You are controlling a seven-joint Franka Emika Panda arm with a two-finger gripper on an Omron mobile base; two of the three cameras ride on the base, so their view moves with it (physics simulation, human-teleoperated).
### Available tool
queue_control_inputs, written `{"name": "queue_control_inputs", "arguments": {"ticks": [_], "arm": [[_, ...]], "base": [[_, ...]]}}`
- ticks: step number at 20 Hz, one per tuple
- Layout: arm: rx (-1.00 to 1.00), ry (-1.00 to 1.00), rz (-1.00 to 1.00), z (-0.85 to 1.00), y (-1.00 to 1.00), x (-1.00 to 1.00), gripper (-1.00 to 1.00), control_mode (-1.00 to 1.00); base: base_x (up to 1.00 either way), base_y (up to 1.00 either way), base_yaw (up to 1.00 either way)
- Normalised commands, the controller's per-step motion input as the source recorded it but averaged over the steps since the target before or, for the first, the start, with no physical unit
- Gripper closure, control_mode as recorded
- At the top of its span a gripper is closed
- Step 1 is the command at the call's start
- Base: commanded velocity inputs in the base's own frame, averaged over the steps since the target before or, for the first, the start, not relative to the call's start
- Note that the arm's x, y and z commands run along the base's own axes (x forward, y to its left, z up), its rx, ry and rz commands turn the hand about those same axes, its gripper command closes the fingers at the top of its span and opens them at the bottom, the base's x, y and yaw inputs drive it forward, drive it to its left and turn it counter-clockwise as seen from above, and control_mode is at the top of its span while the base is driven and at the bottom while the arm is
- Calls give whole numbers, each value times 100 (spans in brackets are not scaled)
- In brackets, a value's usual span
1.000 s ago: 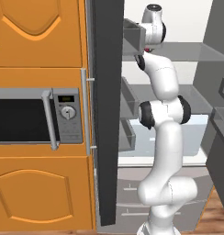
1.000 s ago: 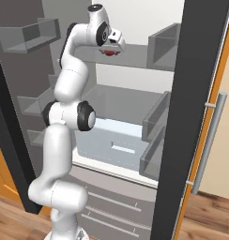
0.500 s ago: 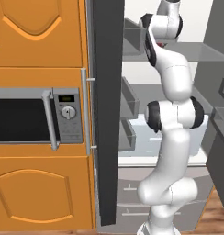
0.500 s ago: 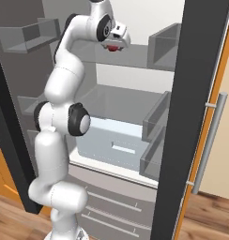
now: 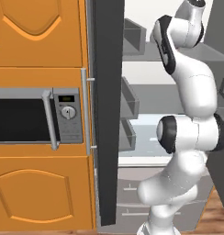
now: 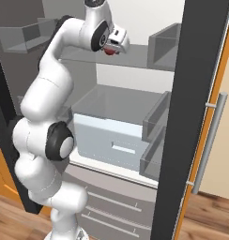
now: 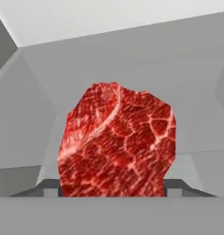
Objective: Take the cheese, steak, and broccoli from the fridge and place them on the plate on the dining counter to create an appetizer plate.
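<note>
The steak (image 7: 116, 142), a marbled red-brown lump, stands large in the hand view between the two dark fingertips (image 7: 49, 187). My gripper (image 7: 112, 189) is shut on the steak, with a finger pressed against each side. In the right base view the gripper (image 6: 112, 46) reaches in over the upper shelf (image 6: 140, 60) of the open fridge (image 6: 125, 93), and a bit of the red steak (image 6: 108, 51) shows under the hand. Behind the steak lies the fridge's white and grey inner wall. The cheese, broccoli, plate and dining counter are out of view.
The dark grey fridge doors stand open on both sides (image 5: 107, 114) (image 6: 196, 93), with grey door bins (image 6: 162, 44) on them. A pale blue-white drawer (image 6: 111, 136) sits below the shelf. Orange cabinets and a microwave (image 5: 22, 119) stand to the left.
The arm has leaned over to the right and its elbow has dropped lower in the left base view. The steak has stayed between the fingers throughout.
</note>
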Motion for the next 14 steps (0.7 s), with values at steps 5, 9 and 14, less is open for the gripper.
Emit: {"name": "queue_control_inputs", "arguments": {"ticks": [5, 9, 14], "arm": [[0, -30, 0, -23, 0, -100, 100, -100], [0, -28, 0, -12, 0, -100, 100, -100], [0, -21, 0, -1, 0, -100, 100, -100]], "base": [[0, 0, 0], [0, 0, 0], [0, 0, 0]]}}
